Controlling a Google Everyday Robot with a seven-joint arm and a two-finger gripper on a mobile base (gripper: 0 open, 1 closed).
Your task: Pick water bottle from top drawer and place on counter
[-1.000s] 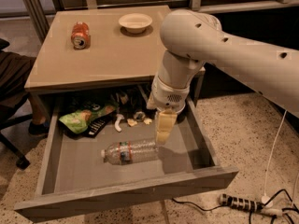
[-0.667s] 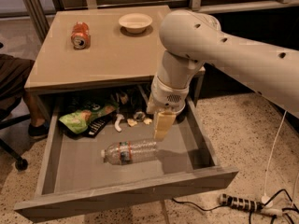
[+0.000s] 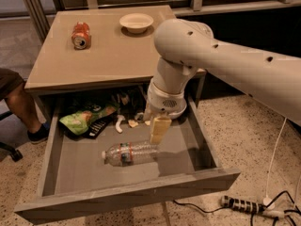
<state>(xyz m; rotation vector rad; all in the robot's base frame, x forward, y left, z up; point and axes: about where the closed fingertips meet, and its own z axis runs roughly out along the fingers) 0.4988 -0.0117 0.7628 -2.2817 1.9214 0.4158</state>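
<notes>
In the camera view, the water bottle [image 3: 130, 153] is lying on its side on the floor of the open top drawer [image 3: 127, 199], lower middle of the frame. Its long axis is running almost left to right, with the white cap pointing left and the base pointing right. The tool [image 3: 158, 136] is hanging from the white arm [image 3: 225, 65] just above the bottle's base end; I cannot tell whether it is spread or pressed together, nor whether it is touching the bottle. The tabletop [image 3: 117, 55] above is carrying a soda can [image 3: 80, 35] and a bowl [image 3: 136, 22].
</notes>
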